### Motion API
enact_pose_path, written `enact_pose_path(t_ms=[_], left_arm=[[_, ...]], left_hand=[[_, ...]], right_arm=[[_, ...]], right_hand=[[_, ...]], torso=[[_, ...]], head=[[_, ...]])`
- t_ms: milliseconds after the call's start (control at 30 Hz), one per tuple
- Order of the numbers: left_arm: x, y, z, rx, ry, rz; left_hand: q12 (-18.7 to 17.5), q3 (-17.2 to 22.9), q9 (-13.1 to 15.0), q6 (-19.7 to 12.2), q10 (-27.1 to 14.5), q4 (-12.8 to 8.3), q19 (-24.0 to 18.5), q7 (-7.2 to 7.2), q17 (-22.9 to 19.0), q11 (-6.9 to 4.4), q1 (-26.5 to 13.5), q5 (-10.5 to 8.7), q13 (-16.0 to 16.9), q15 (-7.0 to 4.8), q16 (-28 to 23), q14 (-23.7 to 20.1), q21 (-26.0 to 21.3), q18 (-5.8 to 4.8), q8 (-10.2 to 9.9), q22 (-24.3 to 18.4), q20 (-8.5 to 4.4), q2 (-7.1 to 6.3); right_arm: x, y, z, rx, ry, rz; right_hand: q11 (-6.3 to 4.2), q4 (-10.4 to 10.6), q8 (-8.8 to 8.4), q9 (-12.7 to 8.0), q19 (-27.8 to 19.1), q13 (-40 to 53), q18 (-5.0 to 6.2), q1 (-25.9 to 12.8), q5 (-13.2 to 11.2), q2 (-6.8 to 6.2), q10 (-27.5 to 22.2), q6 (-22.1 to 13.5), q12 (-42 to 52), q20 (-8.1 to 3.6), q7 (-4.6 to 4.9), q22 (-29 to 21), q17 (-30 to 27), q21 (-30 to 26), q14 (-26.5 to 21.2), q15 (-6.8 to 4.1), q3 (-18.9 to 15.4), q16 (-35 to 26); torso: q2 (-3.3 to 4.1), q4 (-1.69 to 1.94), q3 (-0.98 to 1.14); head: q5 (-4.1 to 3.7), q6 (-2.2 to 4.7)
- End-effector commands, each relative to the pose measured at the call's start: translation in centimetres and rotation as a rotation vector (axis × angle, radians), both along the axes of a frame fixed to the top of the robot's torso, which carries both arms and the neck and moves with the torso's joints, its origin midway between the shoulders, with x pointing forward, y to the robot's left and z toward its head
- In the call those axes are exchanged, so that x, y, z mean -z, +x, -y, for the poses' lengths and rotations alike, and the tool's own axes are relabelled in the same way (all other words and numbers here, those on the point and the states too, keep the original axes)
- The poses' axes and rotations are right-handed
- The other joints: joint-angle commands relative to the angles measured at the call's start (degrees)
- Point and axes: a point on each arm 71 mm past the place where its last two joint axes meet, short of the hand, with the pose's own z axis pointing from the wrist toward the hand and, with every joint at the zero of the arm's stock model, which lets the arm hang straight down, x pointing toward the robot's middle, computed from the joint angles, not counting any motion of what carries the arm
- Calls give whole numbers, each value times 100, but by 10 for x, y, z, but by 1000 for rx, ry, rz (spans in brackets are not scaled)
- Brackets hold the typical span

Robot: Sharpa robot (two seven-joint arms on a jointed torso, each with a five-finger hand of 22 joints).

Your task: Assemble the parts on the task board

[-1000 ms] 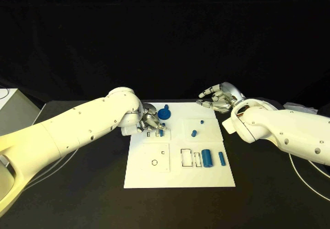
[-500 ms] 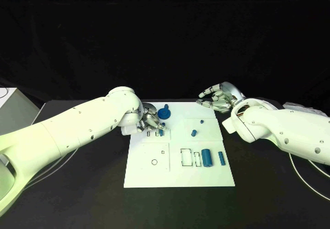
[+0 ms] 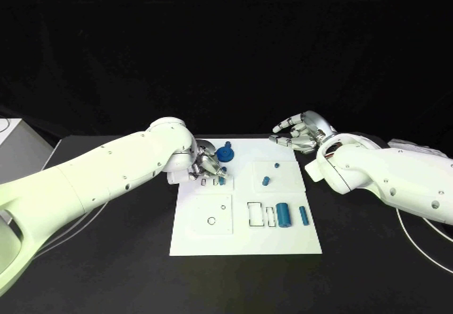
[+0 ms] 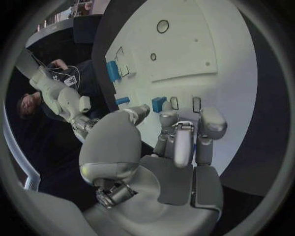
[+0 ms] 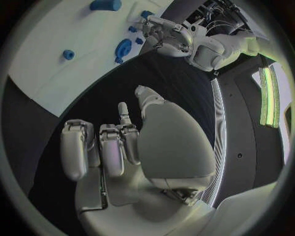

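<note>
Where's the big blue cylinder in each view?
Head view: big blue cylinder on the board's near right, beside a slimmer one.
Left wrist view: big blue cylinder next to the outlined slots.
Right wrist view: probably this one, at the circle's rim.
Shared landmark: white task board.

Left hand (image 3: 206,166) fingertips cover the task board (image 3: 245,235) slot area beneath them; whether they pinch a part cannot be told. Small parts (image 3: 266,180) too small to identify by shape.

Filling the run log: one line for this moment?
left hand: over task board far-left corner, hold unclear | right hand: open, off board | two blue cylinders: lying loose
</note>
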Motion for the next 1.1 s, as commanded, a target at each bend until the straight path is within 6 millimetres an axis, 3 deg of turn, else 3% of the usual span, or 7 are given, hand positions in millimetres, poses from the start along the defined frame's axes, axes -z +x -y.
enact_pose_path(t_ms=[33,500,800,1100], left_arm=[[0,-2,2,20,6,-17],[0,-2,3,23,8,-20],[1,-2,3,21,5,-22],[1,-2,1,16,-10,-29]], left_hand=[[-34,46,12,-18,-14,-1,0,-28,698,-36,76,0,-14,-48,4,322,28,-73,30,3,-22,-12],[-53,284,69,-54,16,-101,3,-56,710,-67,350,1,-33,-75,7,328,42,-76,93,22,-43,-3],[-82,643,121,-80,21,-356,5,-84,722,-95,637,4,-66,-100,8,333,55,-80,148,41,-58,12],[-106,1120,202,-107,40,-758,-13,-112,728,-121,865,19,-80,-121,7,333,59,-78,244,39,-69,60]], right_arm=[[0,0,-1,-12,-8,-1],[0,0,-1,-13,-8,-1],[0,0,-2,-14,-9,-2],[1,0,-1,-14,-9,-4]], right_hand=[[-10,-6,25,5,294,1116,-36,-49,33,7,140,-37,-8,-49,1,645,1509,-9,586,-22,30,23],[-10,-6,25,5,294,1116,-36,-49,33,7,140,-37,-8,-49,1,645,1509,-9,586,-22,30,23],[-10,-6,25,5,294,1116,-36,-49,33,7,140,-37,-8,-49,1,645,1509,-9,586,-22,30,23],[-9,-11,40,14,297,1117,-37,-63,26,8,143,-47,-6,-46,2,650,1509,-6,586,-20,49,23]], torso=[[-3,-1,-5],[0,-6,-14],[-3,-8,-19],[-10,-9,-19]], head=[[-4,-12],[-5,-34],[-15,-58],[-11,-59]])
